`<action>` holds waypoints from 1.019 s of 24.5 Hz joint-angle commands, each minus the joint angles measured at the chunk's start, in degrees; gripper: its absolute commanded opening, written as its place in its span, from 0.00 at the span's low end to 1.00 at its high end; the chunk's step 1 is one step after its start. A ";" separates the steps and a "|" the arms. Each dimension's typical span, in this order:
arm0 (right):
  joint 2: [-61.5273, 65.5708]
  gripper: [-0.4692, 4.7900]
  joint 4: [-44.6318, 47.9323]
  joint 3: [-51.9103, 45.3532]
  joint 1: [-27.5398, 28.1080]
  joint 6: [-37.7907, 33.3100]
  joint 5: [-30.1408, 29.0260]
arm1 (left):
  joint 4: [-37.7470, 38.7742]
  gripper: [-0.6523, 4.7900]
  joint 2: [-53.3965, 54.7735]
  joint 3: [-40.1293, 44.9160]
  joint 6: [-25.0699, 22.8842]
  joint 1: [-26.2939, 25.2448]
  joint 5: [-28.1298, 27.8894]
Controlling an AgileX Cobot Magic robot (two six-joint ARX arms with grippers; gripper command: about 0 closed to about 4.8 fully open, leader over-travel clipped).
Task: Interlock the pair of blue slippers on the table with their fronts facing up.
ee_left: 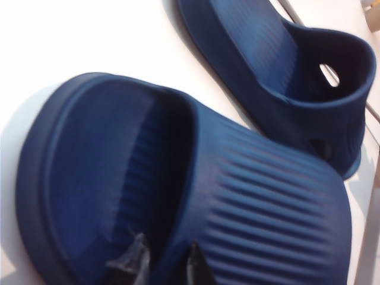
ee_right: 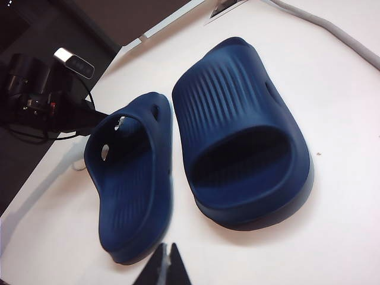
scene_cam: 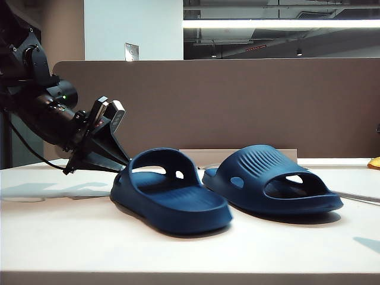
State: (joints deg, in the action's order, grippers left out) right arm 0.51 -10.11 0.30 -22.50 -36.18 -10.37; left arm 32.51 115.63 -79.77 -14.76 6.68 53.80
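Slippers sit side by side on the white table (scene_cam: 53, 249), both sole-down, toes pointing opposite ways. The left slipper (scene_cam: 169, 193) has the left gripper (scene_cam: 122, 161) at its toe end: one fingertip (ee_left: 138, 261) lies inside, under the ribbed strap, the other on the strap's outside, so the jaws pinch the strap edge. The right slipper (scene_cam: 273, 181) lies just beyond it, untouched. The right gripper (ee_right: 165, 261) hangs above and clear of both, its fingers pressed together and empty. A brown divider (scene_cam: 237, 101) stands behind.
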 commanded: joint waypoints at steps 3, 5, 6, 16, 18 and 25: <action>0.04 0.09 0.44 0.24 -0.09 0.22 -0.31 | 2.78 0.22 -0.17 -0.04 -1.55 0.11 0.46; 0.04 0.09 0.46 0.24 -0.09 0.22 -0.31 | 3.15 0.13 -0.17 -0.04 -1.55 0.11 0.48; 0.04 0.09 0.46 0.24 -0.09 0.22 -0.31 | 3.50 0.11 -0.17 -0.04 -1.55 0.11 0.48; 0.04 0.09 0.46 0.24 -0.09 0.20 -0.35 | 5.33 0.11 -0.20 -0.04 -1.55 0.04 0.81; 0.04 0.09 0.46 0.24 -0.09 0.22 -0.79 | 5.27 0.20 -0.20 -0.04 -1.53 -0.17 2.91; 0.04 0.09 0.50 0.24 -0.09 0.22 -1.60 | 4.46 0.41 -0.20 -0.26 -1.33 -1.38 7.98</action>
State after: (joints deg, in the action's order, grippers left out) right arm 0.51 -10.07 0.30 -22.50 -36.18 -11.64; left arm 37.34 115.63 -79.79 -15.81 5.65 60.66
